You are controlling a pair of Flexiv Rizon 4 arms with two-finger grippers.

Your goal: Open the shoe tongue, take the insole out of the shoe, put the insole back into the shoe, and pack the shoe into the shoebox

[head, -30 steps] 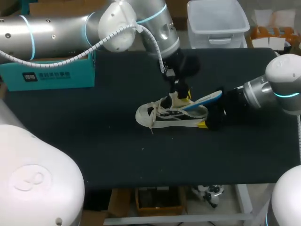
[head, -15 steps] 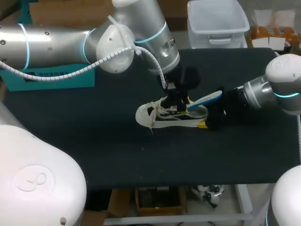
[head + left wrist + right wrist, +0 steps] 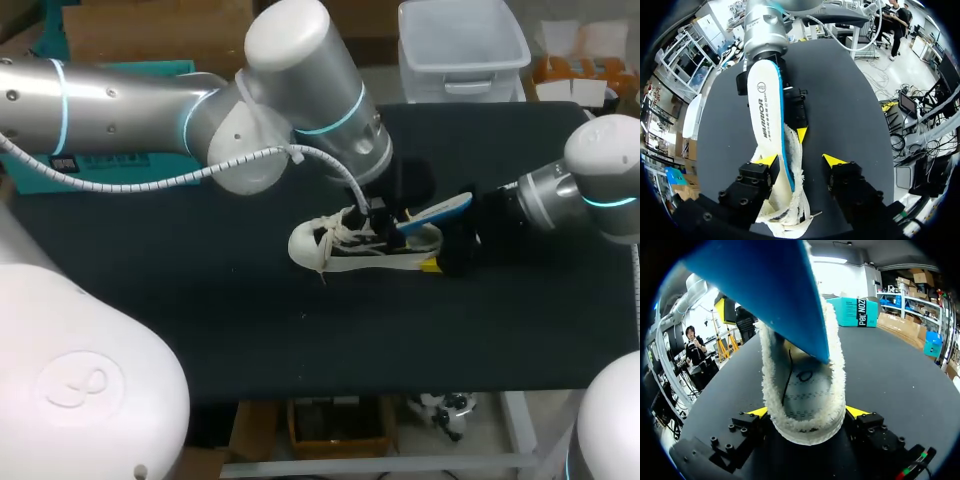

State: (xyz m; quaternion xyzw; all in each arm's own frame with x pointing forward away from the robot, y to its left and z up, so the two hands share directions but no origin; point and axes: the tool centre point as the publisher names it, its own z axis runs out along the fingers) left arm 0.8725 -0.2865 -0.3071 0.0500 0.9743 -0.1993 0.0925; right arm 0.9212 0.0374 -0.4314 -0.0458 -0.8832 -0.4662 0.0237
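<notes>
The shoe (image 3: 345,248) lay on its sole near the middle of the table (image 3: 200,310), toe to the left, heel to the right. The right gripper (image 3: 807,415) was clenched on the heel, one yellow tip on each side of the fleecy collar (image 3: 835,390). The insole (image 3: 437,211) stood half out of the shoe. Its front was down inside, and its heel end slanted up and out to the right, above the right gripper. The left gripper (image 3: 800,161) hung over the shoe mouth with its jaws released. One finger was just beside the insole's edge and the other was apart from the shoe. The shoebox (image 3: 855,312) stood at the far left, well apart.

The insole looked thin, light and springy, a foam sheet likely to bend rather than push straight. It would be best pinched flat across its width at the raised heel end, where both faces were bare. The shoe looked soft and light. Its collar would likely give under a squeeze and its loose laces could snag, so the firm heel seemed the surest hold.
</notes>
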